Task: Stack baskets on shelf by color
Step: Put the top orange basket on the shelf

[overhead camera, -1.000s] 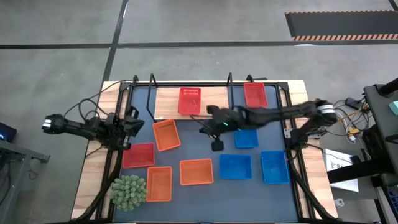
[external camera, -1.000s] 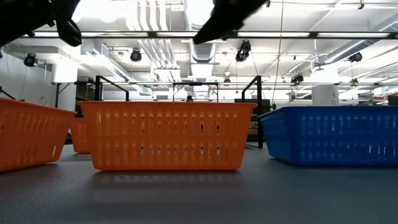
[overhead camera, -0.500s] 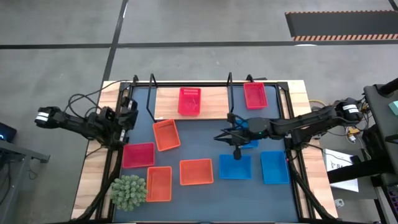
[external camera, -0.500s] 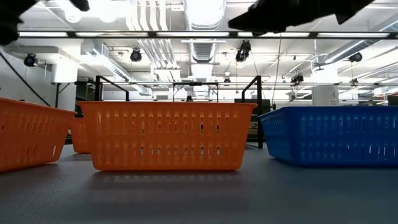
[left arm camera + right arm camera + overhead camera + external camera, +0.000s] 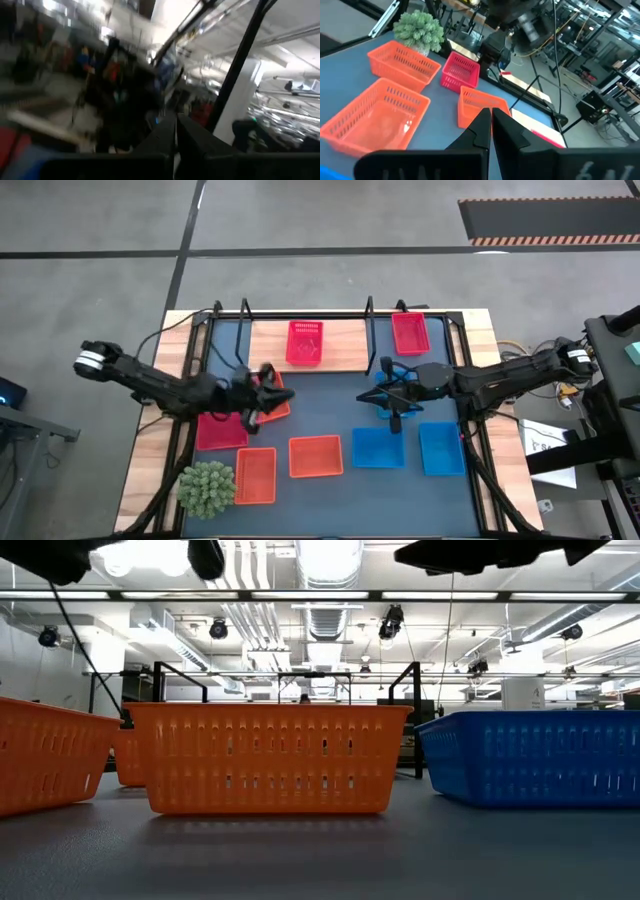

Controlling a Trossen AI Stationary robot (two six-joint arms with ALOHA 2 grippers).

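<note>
On the dark-blue mat lie several baskets: orange ones, two red ones and blue ones. One red basket stands on the wooden shelf at the far edge. My left gripper hangs shut above an orange basket, holding nothing. Above a blue basket hangs my right gripper, also shut and holding nothing. In the right wrist view its fingers point over the orange baskets toward the left arm.
A green spiky plant ball sits at the mat's near left corner. The shelf's black wire loops rise at the far edge. Cables trail beside both arms. In the low view an orange basket and a blue one stand close.
My left gripper has swung from the table's left edge toward the right, rising, rolling a little, and now hangs over the orange basket. My right gripper has drawn back from the middle toward the right edge, tipping and rolling. Both have stayed shut. No basket has moved.
</note>
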